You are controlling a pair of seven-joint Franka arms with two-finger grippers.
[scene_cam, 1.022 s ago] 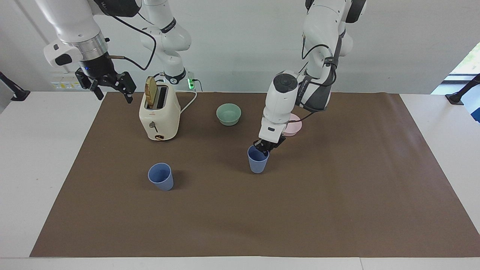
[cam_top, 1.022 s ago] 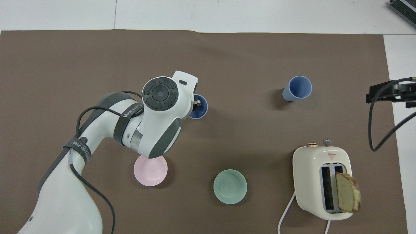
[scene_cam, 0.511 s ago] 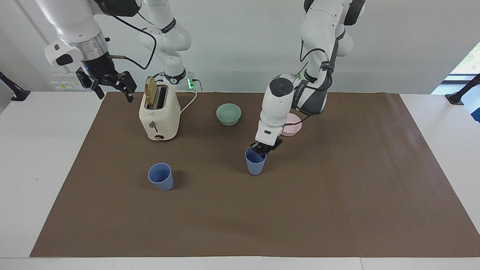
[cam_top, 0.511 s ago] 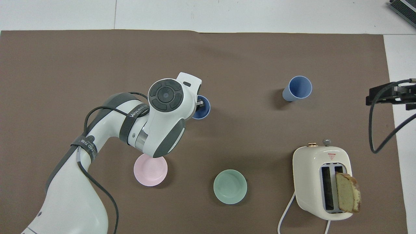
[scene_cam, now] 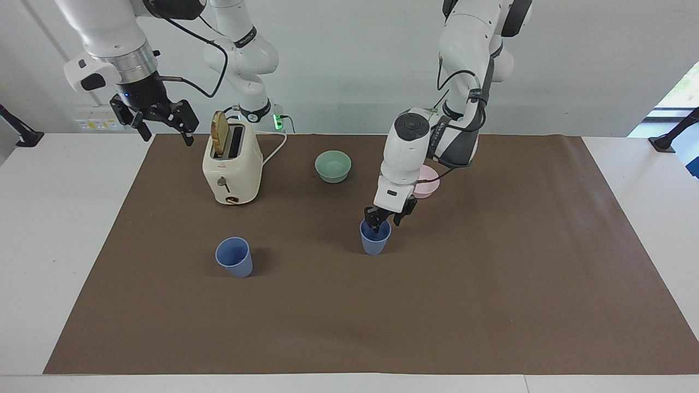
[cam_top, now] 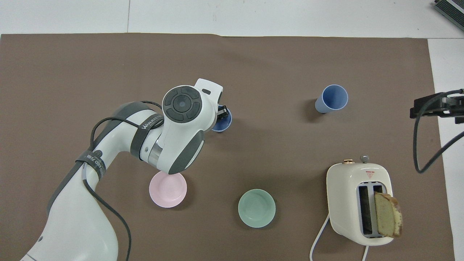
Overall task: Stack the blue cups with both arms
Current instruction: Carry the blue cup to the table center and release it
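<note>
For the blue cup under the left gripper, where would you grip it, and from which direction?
Grip the rim wall from straight above, one finger inside and one outside. The blue cup stands upright, mouth open upward, and its tapered sides would probably slip in a side pinch. The left gripper is open at its rim.

White arms point(scene_cam: 409, 147), grey caps, blk cables

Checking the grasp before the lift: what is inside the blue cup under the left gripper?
One finger of the left gripper dips inside the blue cup, the other outside its rim. The cup's bottom is covered by the gripper; nothing else shows inside.
</note>
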